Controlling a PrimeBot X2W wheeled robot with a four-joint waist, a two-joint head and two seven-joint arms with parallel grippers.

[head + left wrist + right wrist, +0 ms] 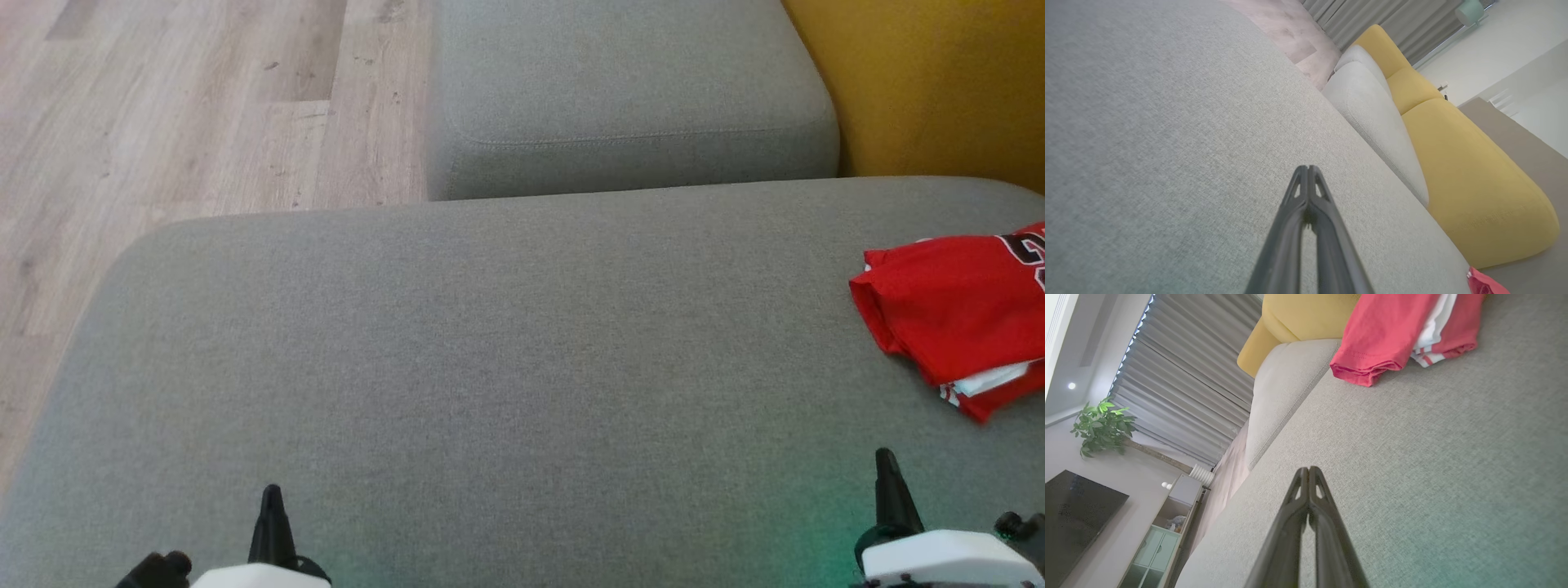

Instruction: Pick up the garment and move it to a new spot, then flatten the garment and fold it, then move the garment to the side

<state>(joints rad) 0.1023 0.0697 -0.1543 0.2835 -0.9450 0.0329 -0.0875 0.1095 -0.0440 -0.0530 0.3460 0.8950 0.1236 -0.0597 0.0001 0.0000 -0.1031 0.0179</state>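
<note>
The garment (959, 306) is a red jersey with white trim, folded into a compact stack at the right edge of the grey cushion (490, 351). It lies at the top of the right wrist view (1392, 330), and a red corner (1484, 283) peeks in at the lower right of the left wrist view. My left gripper (271, 494) sits low at the bottom left, shut and empty (1307, 168). My right gripper (884, 457) is at the bottom right, shut with nothing in it (1308, 468), a short way in front of the jersey and apart from it.
A second grey cushion (629, 90) lies beyond the near one. A yellow sofa back (939, 82) rises at the top right. Pale wood floor (163, 106) runs along the left. A potted plant (1102, 426), a dark screen (1073, 518) and curtains (1188, 375) stand farther off.
</note>
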